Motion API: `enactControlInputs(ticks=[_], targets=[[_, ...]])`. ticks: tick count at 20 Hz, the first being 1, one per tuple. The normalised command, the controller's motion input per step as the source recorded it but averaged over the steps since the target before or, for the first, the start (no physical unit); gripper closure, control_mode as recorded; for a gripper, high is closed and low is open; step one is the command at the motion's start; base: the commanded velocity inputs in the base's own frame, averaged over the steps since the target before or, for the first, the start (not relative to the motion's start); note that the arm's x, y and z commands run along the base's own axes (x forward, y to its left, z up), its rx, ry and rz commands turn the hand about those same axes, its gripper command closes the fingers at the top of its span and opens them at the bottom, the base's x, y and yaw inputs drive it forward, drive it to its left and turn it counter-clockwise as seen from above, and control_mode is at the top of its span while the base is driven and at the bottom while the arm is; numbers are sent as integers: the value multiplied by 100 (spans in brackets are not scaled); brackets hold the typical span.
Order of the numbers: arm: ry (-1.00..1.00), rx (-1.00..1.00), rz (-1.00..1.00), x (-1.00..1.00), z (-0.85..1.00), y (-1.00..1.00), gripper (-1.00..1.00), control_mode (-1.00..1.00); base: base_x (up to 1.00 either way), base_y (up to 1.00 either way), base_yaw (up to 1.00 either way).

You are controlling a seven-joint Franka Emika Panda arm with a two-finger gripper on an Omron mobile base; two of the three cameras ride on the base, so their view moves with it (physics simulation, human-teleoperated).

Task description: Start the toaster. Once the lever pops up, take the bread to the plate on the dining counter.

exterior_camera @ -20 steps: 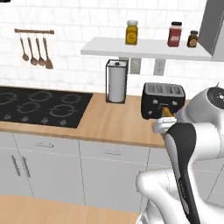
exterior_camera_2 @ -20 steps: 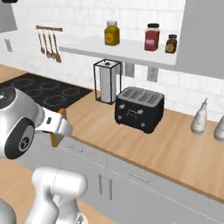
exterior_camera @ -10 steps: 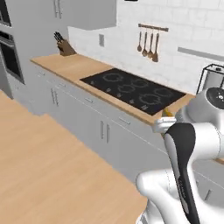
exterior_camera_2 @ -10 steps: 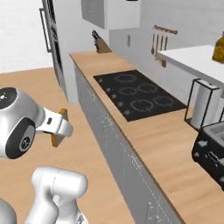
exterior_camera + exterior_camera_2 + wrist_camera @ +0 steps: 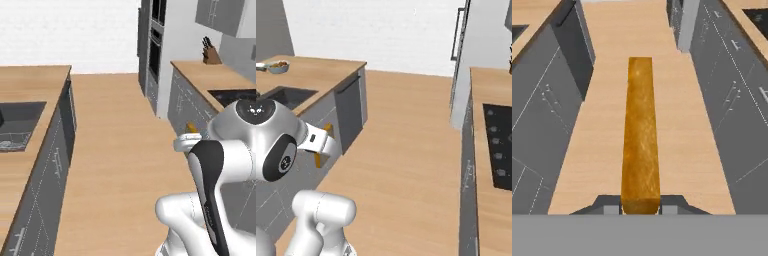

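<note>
the dining counter is the biggest thing here, a light wood-topped island with grey sides and a dark inset sink, lying to the robot's left across a stretch of wood floor. opposite it runs the wall counter with a black cooktop and a knife block at its far end, and a tall oven column beyond. at the island's far corner in the right base view sits a pale bowl of fruit; the plate cannot be made out in these views.

the gripper is held out in front of the arm over the aisle floor, well apart from either counter. its fingers are clamped on the bread, a golden-brown slice seen edge-on in the hand view, running straight out from between the tips.

by the look of it, the toasting and the lift are done, since the slice is in the grip and away from any toaster. what remains is reaching the island, finding the plate, and setting the bread down on it.
</note>
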Motion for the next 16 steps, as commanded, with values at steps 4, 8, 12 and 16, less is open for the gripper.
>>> enactControlInputs(ticks=[4,8,12,16], targets=[[0,0,0,0,0,0,100,100,-19,0,100],[0,0,0,0,0,0,100,100,-19,0,100],[0,0,0,0,0,0,100,100,-26,17,100],[0,0,0,0,0,0,100,100,-50,84,91]])
